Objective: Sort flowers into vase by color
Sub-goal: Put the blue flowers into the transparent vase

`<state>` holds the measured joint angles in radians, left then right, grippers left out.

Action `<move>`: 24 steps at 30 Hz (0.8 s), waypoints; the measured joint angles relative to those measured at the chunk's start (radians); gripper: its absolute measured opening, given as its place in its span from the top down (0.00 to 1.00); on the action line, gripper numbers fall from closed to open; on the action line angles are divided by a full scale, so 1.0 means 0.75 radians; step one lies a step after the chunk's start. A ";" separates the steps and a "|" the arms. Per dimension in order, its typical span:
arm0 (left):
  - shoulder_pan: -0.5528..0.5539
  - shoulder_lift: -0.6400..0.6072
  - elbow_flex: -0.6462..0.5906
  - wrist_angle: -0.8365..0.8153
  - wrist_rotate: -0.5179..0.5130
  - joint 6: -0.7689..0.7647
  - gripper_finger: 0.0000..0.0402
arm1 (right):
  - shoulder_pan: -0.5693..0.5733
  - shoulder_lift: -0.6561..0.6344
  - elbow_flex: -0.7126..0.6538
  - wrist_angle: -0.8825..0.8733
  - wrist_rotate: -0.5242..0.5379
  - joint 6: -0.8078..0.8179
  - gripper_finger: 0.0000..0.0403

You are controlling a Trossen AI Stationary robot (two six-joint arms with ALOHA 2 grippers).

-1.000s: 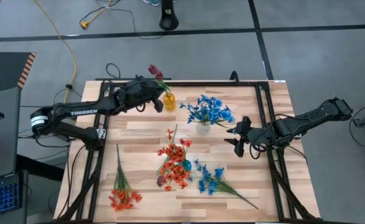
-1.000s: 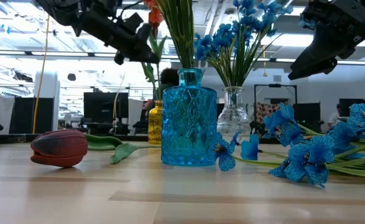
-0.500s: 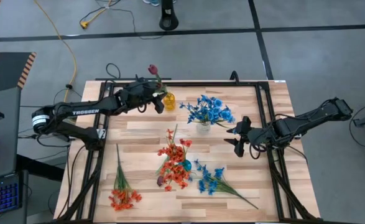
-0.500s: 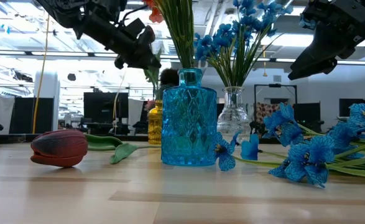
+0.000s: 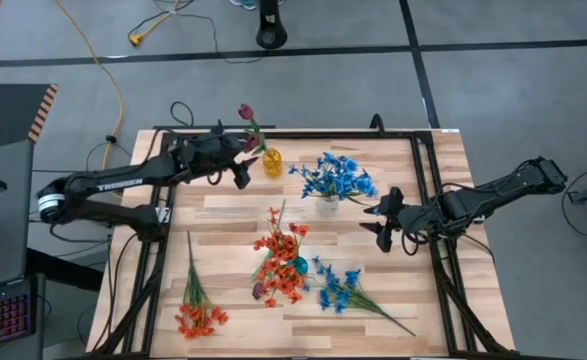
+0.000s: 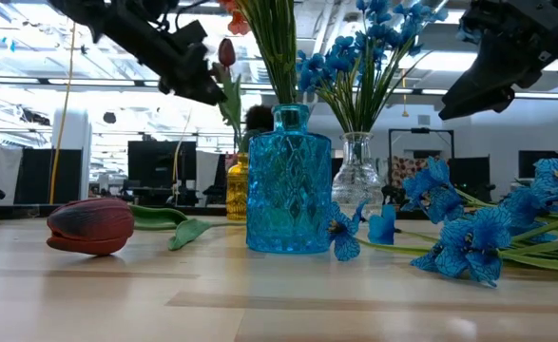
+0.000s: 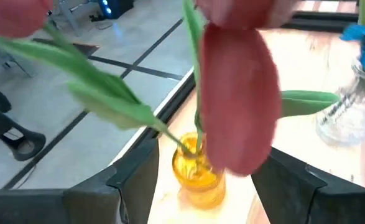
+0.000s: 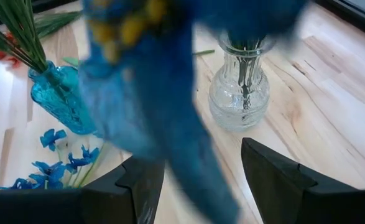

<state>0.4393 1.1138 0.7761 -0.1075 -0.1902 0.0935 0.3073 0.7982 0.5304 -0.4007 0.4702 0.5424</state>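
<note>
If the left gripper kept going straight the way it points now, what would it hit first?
Most likely the maroon tulip standing in the yellow vase: the left wrist view shows both dead ahead between the open left gripper fingers. Depth is unclear.

Four cameras on my rig: one overhead, one at table height, one on each wrist

My high view looks straight down on the whole wooden table; my low view sits at the tabletop, close in front of the blue vase, facing level into the room beyond. My left wrist camera looks from very near at the yellow vase, a maroon bud filling its centre. My right wrist camera faces the clear vase past blurred blue blossoms. The overhead and low views share all three vases
</note>
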 joint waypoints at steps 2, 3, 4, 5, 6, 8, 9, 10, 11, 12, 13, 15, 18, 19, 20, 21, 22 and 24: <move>0.000 -0.049 0.000 -0.068 0.001 0.000 0.43 | 0.000 0.000 0.000 0.000 -0.001 0.043 0.40; -0.002 -0.074 0.000 -0.099 0.001 -0.001 0.43 | 0.000 0.000 0.000 0.000 -0.003 0.068 0.40; -0.003 -0.099 0.000 -0.134 0.001 -0.001 0.43 | 0.000 0.000 0.000 -0.001 -0.008 0.091 0.40; -0.004 -0.123 0.000 -0.172 0.001 -0.001 0.43 | 0.000 0.000 0.003 -0.003 -0.028 0.110 0.40; -0.004 -0.147 0.000 -0.212 0.001 -0.001 0.43 | 0.000 0.000 0.010 -0.008 -0.049 0.123 0.40; -0.004 -0.188 0.000 -0.279 0.007 -0.012 0.43 | 0.004 0.000 0.029 -0.007 -0.095 0.148 0.40; -0.004 -0.209 0.000 -0.321 0.018 -0.017 0.43 | 0.011 0.000 0.042 -0.005 -0.111 0.159 0.40; -0.004 -0.227 0.000 -0.363 0.029 -0.024 0.43 | 0.021 0.000 0.054 -0.004 -0.115 0.164 0.40; -0.004 -0.243 0.000 -0.398 0.040 -0.030 0.43 | 0.036 0.000 0.067 -0.004 -0.116 0.164 0.40; -0.006 -0.257 0.000 -0.432 0.054 -0.037 0.43 | 0.053 0.000 0.078 -0.004 -0.117 0.164 0.40; -0.009 -0.268 0.000 -0.471 0.071 -0.048 0.43 | 0.071 0.000 0.088 -0.003 -0.119 0.166 0.40; -0.019 -0.284 0.000 -0.541 0.102 -0.069 0.43 | 0.113 0.006 0.104 -0.001 -0.119 0.193 0.40; -0.045 -0.288 0.000 -0.628 0.168 -0.090 0.43 | 0.186 0.038 0.119 -0.001 -0.118 0.278 0.40; -0.056 -0.285 0.000 -0.651 0.188 -0.099 0.43 | 0.211 0.055 0.121 0.000 -0.118 0.309 0.40; -0.069 -0.283 -0.004 -0.662 0.205 -0.107 0.43 | 0.237 0.074 0.121 0.002 -0.118 0.342 0.40; -0.083 -0.282 -0.013 -0.661 0.220 -0.113 0.43 | 0.262 0.096 0.121 0.003 -0.118 0.377 0.40; -0.098 -0.283 -0.024 -0.661 0.231 -0.117 0.43 | 0.288 0.121 0.121 0.003 -0.118 0.417 0.40; -0.131 -0.282 -0.047 -0.659 0.239 -0.120 0.43 | 0.339 0.181 0.121 0.012 -0.118 0.497 0.40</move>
<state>0.3412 0.9023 0.7405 -0.6021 -0.0108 0.0033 0.5617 0.9337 0.6212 -0.3918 0.3817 0.9148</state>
